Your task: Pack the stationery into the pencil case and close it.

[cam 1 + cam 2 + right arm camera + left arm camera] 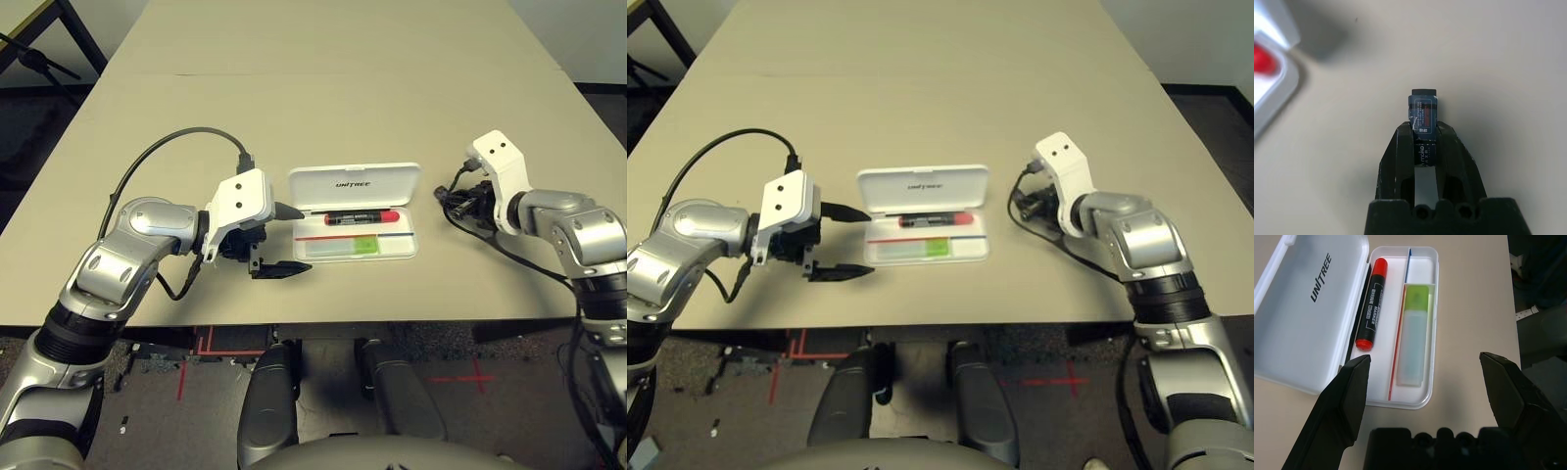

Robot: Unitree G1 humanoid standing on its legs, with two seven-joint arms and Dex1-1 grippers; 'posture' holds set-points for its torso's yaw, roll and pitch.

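Nearest, on the beige worktop, the left hand hovers just left of the case with its two black fingers spread wide and empty, pointing toward the case's left end. Beyond them lies the flat white hard-plastic pencil case, rounded at the corners, open, its lid laid back on the far side with small dark "UNITREE" lettering. Inside the tray, a light-green highlighter with a white end rests in the near compartment; a thin red-blue line separates it from the red-and-black marker pen along the far side by the hinge. Right of the case and apart from it, the right hand is closed around a tiny dark grey labelled block, which pokes past the fingertips above bare worktop, angled toward the case.
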